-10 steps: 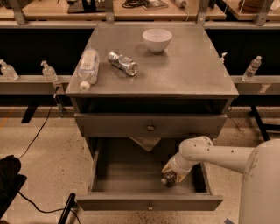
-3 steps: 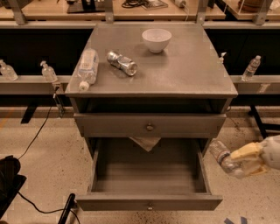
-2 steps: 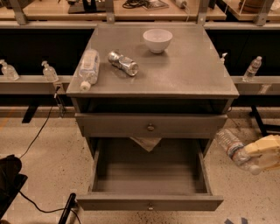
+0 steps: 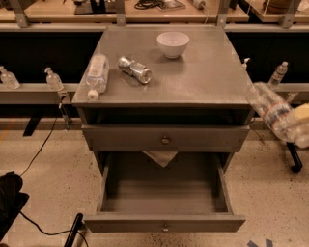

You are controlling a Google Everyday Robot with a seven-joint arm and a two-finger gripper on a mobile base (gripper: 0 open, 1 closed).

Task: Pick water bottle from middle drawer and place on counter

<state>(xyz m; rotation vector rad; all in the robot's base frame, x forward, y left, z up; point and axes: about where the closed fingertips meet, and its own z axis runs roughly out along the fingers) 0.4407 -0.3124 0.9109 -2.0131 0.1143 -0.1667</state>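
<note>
The water bottle (image 4: 268,107) is in the air at the right edge of the frame, outside the cabinet and level with its top. It is tilted, with its upper end toward the cabinet corner and its lower end toward the frame edge. There the pincer (image 4: 299,126) is only partly in view as a pale shape cut off by the edge, and it is clamped on the bottle's lower end. The middle drawer (image 4: 164,195) stands pulled out toward the bottom of the frame, its small knob on the front panel. Above it, the upper drawer (image 4: 165,140) is closed. On the grey metal surface (image 4: 203,77), a white bowl (image 4: 173,44) sits near the back centre and a crushed silver can (image 4: 135,69) lies to its lower left. A larger labelled bottle (image 4: 96,73) lies along the left edge, with its cap toward the front. A pale wooden bench top (image 4: 159,13) runs across the top of the frame.
</note>
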